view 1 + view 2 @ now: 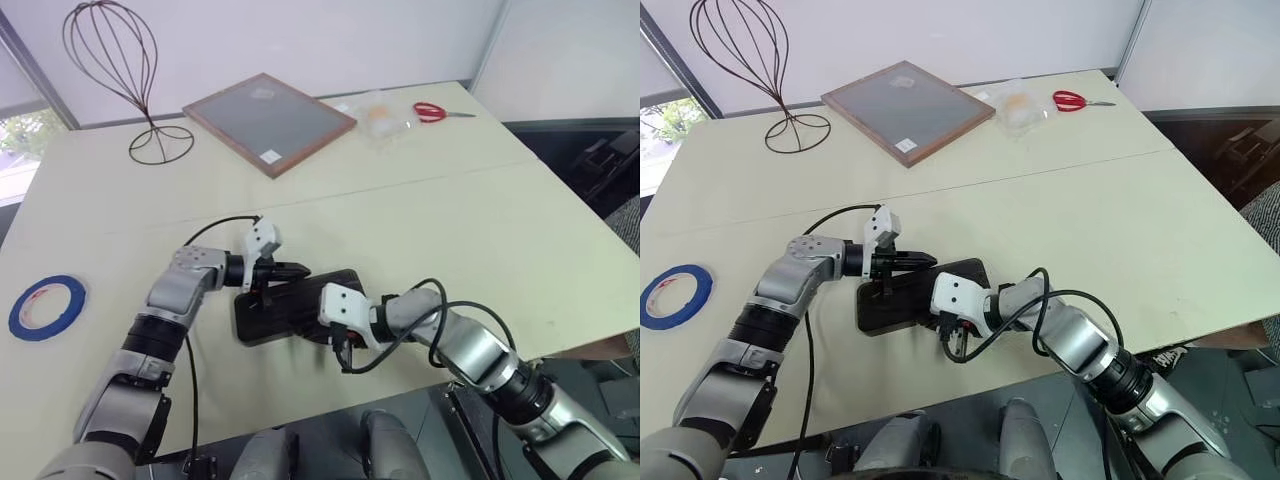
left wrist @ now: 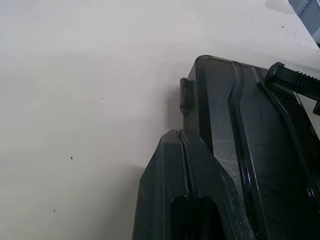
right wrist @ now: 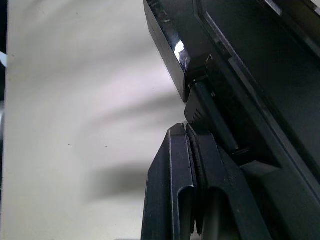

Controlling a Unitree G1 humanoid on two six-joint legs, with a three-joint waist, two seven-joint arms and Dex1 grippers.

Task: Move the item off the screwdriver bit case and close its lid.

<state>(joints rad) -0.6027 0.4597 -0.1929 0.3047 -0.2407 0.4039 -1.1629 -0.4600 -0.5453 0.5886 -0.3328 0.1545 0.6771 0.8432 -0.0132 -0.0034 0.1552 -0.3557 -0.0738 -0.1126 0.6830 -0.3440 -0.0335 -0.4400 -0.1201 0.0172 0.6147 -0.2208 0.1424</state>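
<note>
Leftmost, a blue tape roll [image 1: 47, 306] lies well clear. Nearer centre, the left gripper [image 1: 912, 260], fingers together, rests over the screwdriver bit case [image 1: 902, 300], whose long axis runs across the desk [image 1: 1120, 230]; its lid [image 2: 250, 150] looks down. Right gripper [image 3: 192, 165], fingers together, presses beside the latch edge.

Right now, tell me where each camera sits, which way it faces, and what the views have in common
Left eye view: on the head, looking forward and down over the table; both arms reach to the screwdriver bit case.
Right eye view: the other eye beside it, same scene; left hand and right hand meet at the case.
Left wrist view: on the left wrist, looking along shut fingers over the lid.
Right wrist view: on the right wrist, shut fingers at the latch clip.
Shared: all four show the case on the table.
</note>
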